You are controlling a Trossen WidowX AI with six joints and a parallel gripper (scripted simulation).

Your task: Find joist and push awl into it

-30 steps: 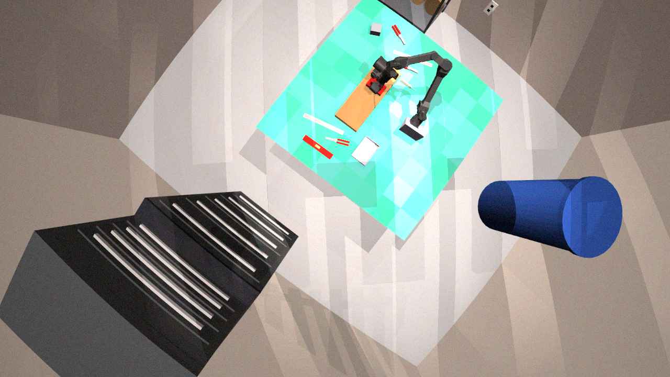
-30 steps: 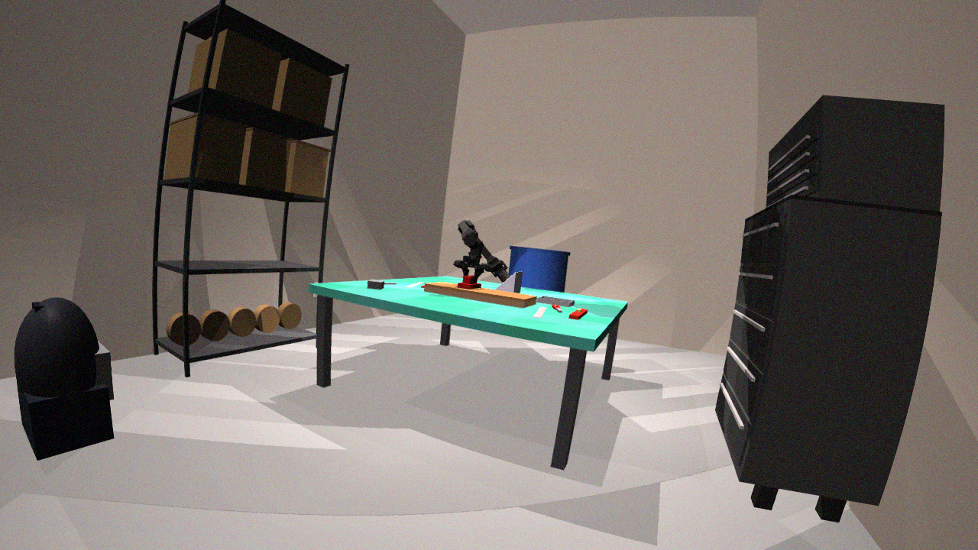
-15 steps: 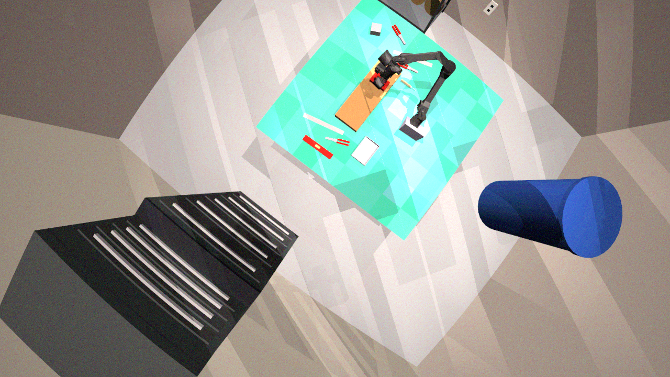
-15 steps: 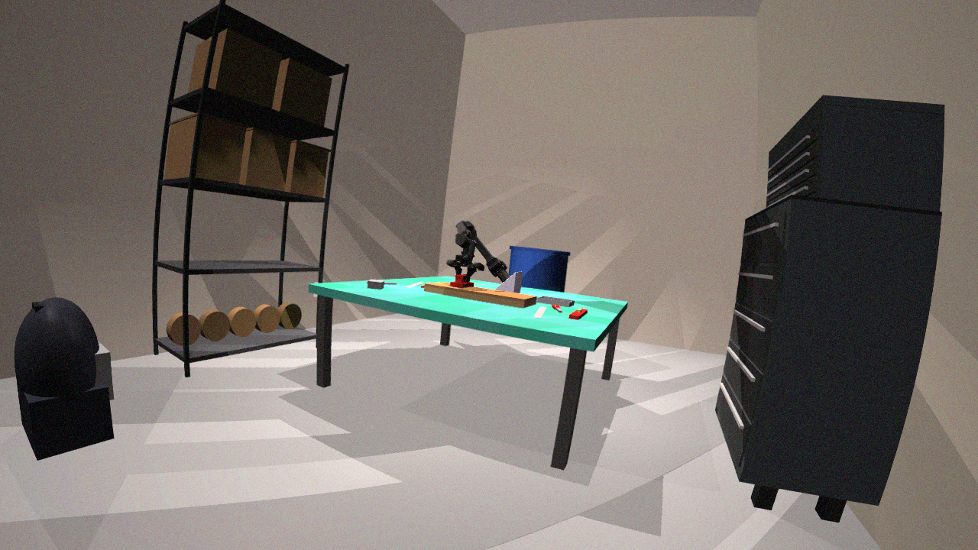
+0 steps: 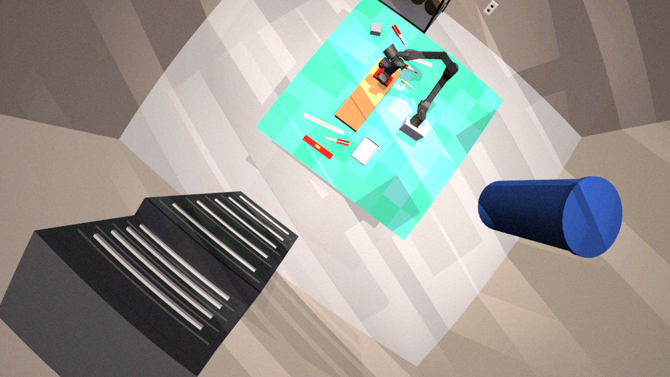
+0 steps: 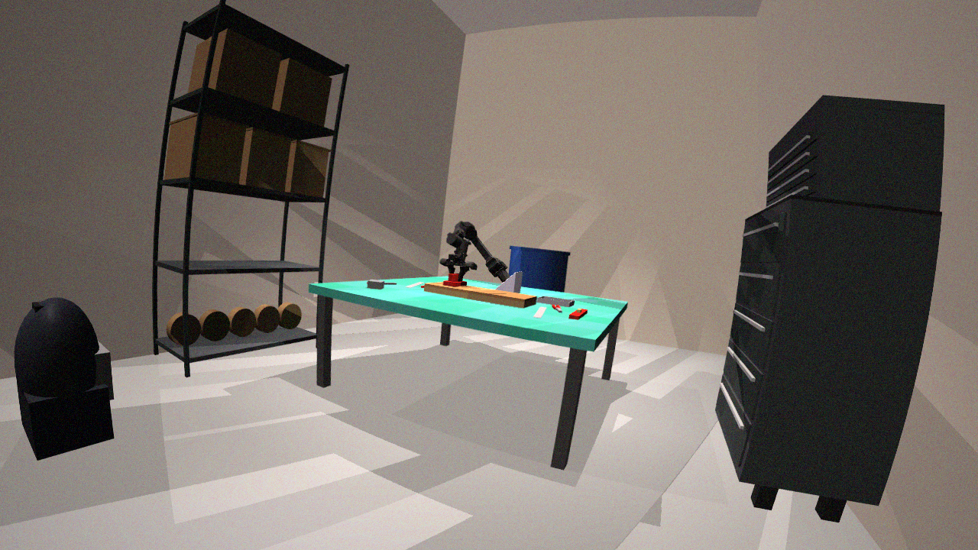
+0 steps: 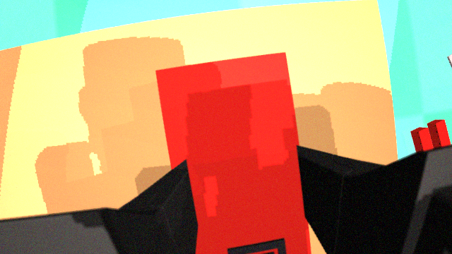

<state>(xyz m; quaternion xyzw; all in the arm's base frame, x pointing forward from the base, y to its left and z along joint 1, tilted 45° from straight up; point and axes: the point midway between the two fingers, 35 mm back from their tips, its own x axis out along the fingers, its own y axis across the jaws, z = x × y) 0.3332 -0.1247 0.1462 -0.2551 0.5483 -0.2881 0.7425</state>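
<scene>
My gripper (image 5: 384, 75) (image 6: 456, 269) (image 7: 236, 157) is shut on the red stud finder (image 5: 376, 73) (image 6: 453, 279) (image 7: 226, 123), one finger on each side of it. The stud finder is upright at the panel surface, near the end away from the tray; I cannot tell whether it touches. The orange-brown floor panel (image 5: 351, 112) (image 6: 492, 296) (image 7: 318, 46) lies on the table. The joist is hidden. The awl (image 5: 406, 84), with a pale wooden handle, lies beside the panel's far end. The white tray (image 5: 365, 151) (image 6: 557, 301) is past the panel's near end and holds nothing visible.
Pliers (image 5: 343, 142), a red level (image 5: 317, 146) (image 6: 578, 314) and a white strip (image 5: 323, 123) lie near the tray end. A red-handled tool (image 5: 410, 68) (image 7: 431, 135) and another white strip (image 5: 426, 63) lie beyond the awl. A grey block (image 5: 375, 29) (image 6: 375, 283) is at the far corner.
</scene>
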